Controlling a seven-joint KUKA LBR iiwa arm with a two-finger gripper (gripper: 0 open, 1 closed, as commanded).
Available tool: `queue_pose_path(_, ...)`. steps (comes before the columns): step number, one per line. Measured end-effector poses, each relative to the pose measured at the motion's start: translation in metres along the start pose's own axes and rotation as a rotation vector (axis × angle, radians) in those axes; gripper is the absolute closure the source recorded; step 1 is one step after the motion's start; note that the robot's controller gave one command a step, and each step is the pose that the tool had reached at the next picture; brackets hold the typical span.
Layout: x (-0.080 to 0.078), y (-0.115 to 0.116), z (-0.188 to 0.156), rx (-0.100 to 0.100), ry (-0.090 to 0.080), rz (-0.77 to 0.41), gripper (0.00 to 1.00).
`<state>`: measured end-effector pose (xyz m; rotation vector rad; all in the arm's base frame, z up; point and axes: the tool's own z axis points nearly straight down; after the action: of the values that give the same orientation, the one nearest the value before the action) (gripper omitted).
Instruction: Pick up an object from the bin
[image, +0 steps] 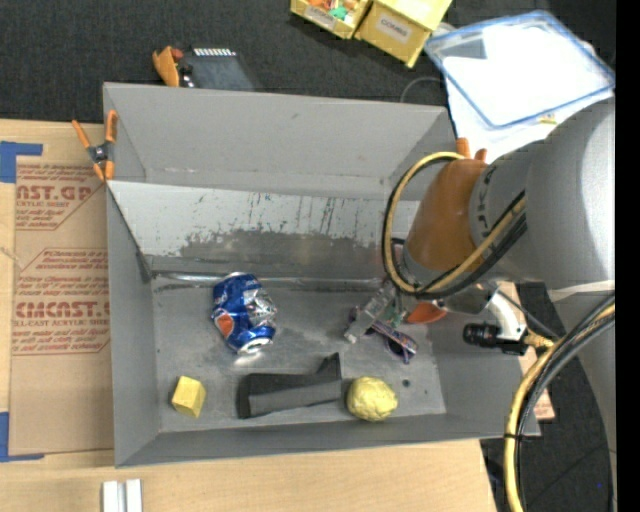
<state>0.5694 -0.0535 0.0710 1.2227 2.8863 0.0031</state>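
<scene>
Nearest the lens, the grey arm (570, 200) with its orange cover (445, 215) stands at the right. Bin (260, 130): grey metal, floor scuffed, back wall streaked with scratches.

On the floor, left to right:
- Yellow cube (187, 396) near the front left corner.
- Crushed blue can (243, 313) behind it, apart.
- Black block (290, 392) flat along the front.
- Yellow lump (371, 398) at the block's right end.
- Gripper (368, 325) low over the floor's right part; open or closed cannot be told.
- Small purple thing (402, 343) just beside the gripper, contact uncertain.

Behind the bin, dark ground (100, 40) carries yellow boxes (370, 18) and a clear lid (520, 65).
</scene>
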Motion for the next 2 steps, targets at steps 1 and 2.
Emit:
queue_pose_path(1,0.0000,0.0000,0.0000,0.000,0.000,0.001,1.00)
queue_pose_path(2,0.0009,-0.0006,-0.0058,0.002,0.002,0.000,1.00)
